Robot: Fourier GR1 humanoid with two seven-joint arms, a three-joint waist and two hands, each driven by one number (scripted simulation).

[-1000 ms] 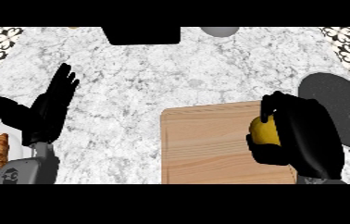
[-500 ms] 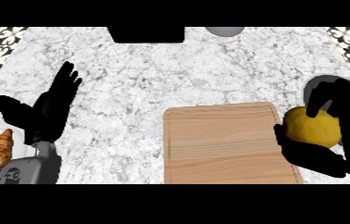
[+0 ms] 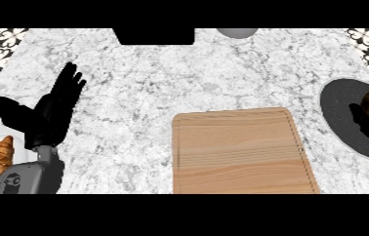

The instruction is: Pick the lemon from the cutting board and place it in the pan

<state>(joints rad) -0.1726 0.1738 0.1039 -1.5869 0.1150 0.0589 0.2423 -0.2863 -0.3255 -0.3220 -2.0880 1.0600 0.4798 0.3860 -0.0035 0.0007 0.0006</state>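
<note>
The right hand [image 3: 358, 114] is over the pan [image 3: 338, 108], its fingers unreadable and the lemon unseen; a release near the rim could roll it out.

cutting board [image 3: 241, 152]: pale wood, rectangular with rounded corners, grain running across it, a shallow groove just inside the edge. it lies flat, its long side running away from the viewer. it sits to the left of the right hand [image 3: 357, 117] and slightly nearer the viewer, well apart from the left hand [image 3: 54, 108], which is on its far left. its top shows only wood.

pan [image 3: 335, 108]: dark grey, round, shallow, with a slightly lighter rim, cut off by the view's right edge. it lies directly under the right hand, just beyond the board's far right corner.

lemon: cannot be made out at the right hand.
</note>
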